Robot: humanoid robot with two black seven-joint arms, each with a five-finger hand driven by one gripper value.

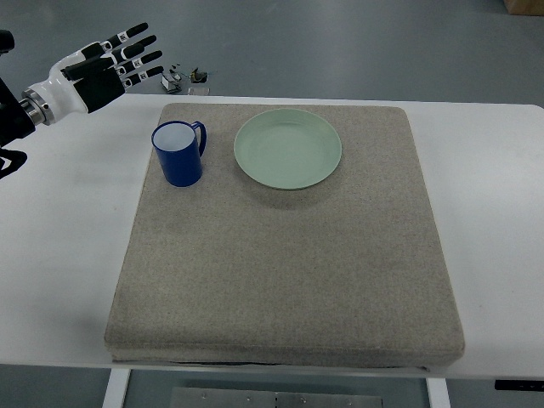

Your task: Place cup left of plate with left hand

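A blue cup (pixel 178 153) with a white inside stands upright on the grey mat (pixel 289 255), its handle toward the right. A pale green plate (pixel 288 148) lies on the mat just right of the cup, a small gap between them. My left hand (pixel 119 61) is up at the far left, above and left of the cup, well apart from it. Its fingers are spread and hold nothing. The right arm does not show.
The mat lies on a white table (pixel 68 212). Small dark and white items (pixel 185 78) sit on the floor beyond the table's far edge. A brown box corner (pixel 525 5) shows at the top right.
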